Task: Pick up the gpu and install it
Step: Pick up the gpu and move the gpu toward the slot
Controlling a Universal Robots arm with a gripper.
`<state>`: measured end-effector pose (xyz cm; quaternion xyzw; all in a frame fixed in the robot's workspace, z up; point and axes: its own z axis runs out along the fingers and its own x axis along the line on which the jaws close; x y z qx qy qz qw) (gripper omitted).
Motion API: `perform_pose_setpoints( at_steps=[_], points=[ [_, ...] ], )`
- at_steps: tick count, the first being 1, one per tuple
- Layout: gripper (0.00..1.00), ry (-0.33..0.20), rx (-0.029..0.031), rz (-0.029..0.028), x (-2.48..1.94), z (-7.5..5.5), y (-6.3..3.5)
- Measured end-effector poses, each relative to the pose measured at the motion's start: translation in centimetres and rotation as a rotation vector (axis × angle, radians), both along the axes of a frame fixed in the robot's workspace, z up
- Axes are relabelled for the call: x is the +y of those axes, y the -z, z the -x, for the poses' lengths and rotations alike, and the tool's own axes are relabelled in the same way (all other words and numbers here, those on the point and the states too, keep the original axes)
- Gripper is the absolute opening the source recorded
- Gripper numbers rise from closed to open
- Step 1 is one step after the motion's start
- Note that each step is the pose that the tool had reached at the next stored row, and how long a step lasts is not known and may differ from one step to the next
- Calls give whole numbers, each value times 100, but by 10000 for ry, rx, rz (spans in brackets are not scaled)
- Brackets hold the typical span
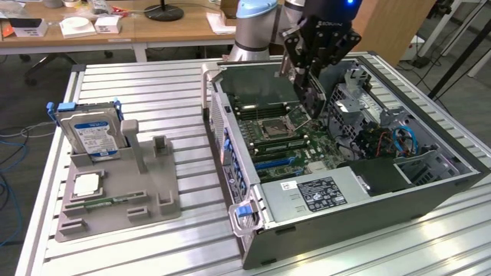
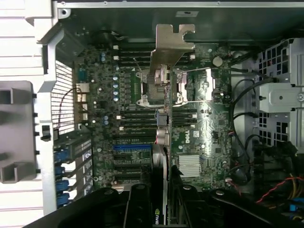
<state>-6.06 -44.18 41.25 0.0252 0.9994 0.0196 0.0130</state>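
Pincer: your gripper (image 1: 309, 80) is hanging over the far part of the open computer case (image 1: 429, 190), and its fingers (image 2: 137, 204) are pinching the gpu between them.
Gpu: the gpu (image 1: 257, 86) is standing on edge in that grip, inside the case opening and above the motherboard (image 1: 288, 146). Its flat green face is looking toward the exterior view's right.
Bracket: the card's grey metal bracket (image 2: 170, 47) is pointing away from the wrist, toward the case wall.
Under the card: in the wrist view you are looking along the card's thin edge as it is crossing over the processor socket (image 2: 190, 90). You cannot tell whether the lower edge is touching the board.
Holder: the grey holder (image 1: 165, 190) is sitting on the slatted table (image 1: 153, 92), to the exterior view's left of the case and well apart from the gripper.
On the holder: the hard drive (image 1: 92, 135) is standing upright at its far end, and the memory stick (image 1: 111, 202) is lying flat nearer to you.
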Motion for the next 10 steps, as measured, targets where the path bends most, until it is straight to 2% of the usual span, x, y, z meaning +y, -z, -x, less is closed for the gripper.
perform_pose_setpoints(
  at_steps=[10],
  points=[
    [26, -1, 0, -10, 0, -283, 0]
  ],
)
